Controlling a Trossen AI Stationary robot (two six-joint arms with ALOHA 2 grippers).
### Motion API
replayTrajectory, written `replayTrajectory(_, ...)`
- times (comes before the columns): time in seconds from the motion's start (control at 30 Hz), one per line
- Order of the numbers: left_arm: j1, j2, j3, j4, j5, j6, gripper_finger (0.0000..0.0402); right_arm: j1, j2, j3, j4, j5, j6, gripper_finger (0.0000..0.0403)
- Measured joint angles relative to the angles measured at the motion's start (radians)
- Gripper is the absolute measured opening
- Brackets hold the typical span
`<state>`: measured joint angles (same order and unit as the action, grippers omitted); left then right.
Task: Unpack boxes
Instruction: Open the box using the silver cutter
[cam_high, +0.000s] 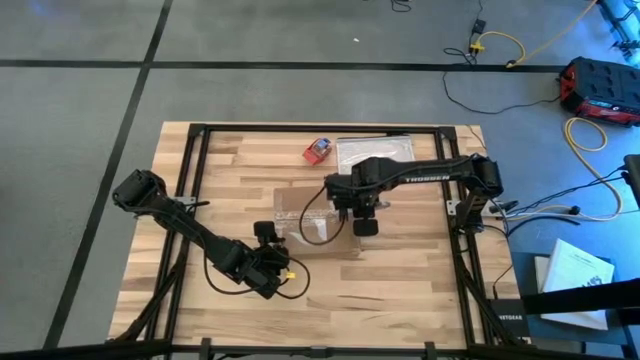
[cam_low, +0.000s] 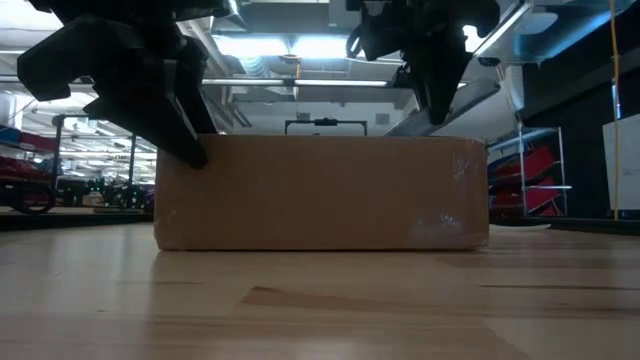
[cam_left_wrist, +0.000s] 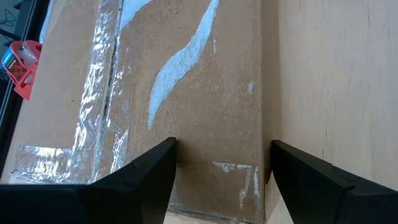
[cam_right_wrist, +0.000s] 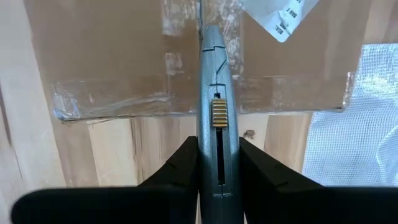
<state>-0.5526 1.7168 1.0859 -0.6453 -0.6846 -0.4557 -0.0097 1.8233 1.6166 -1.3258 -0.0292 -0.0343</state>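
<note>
Right now your cardboard box (cam_high: 312, 222) sits flat near the middle of the table (cam_high: 400, 290), closed, with shiny clear tape (cam_left_wrist: 102, 93) running along its centre seam and across its ends. Your right gripper (cam_right_wrist: 217, 155) hangs over the right end of the box, its fingers (cam_right_wrist: 180, 165) clamped on a grey utility knife (cam_right_wrist: 216, 106) whose tip points down at the taped seam. Your left gripper (cam_left_wrist: 221, 168) stands at the near left corner of the box, its fingers (cam_left_wrist: 146, 171) spread wide, one over the box top and one past its side edge; you cannot tell whether they touch the cardboard. Beyond the box, near the table's far edge, lie a small red-and-blue object (cam_high: 318, 150) and, just beside it, a clear plastic bag (cam_high: 372, 150).
</note>
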Motion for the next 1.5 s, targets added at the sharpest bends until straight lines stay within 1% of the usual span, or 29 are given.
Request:
replayTrajectory(0.23, 0.0, 0.0, 0.0, 0.0, 0.0, 0.0, 0.0235, 0.002, 0.0, 0.0, 0.0, -0.028, -0.005, 0.0063)
replayTrajectory(0.6, 0.0, 0.0, 0.0, 0.0, 0.0, -0.001, 0.0235, 0.003, 0.011, -0.001, -0.003, -0.033, -0.007, 0.0063)
replayTrajectory(1.5, 0.0, 0.0, 0.001, 0.004, 0.001, -0.002, 0.0235, 0.003, 0.014, -0.002, -0.044, 0.008, -0.002, 0.0063)
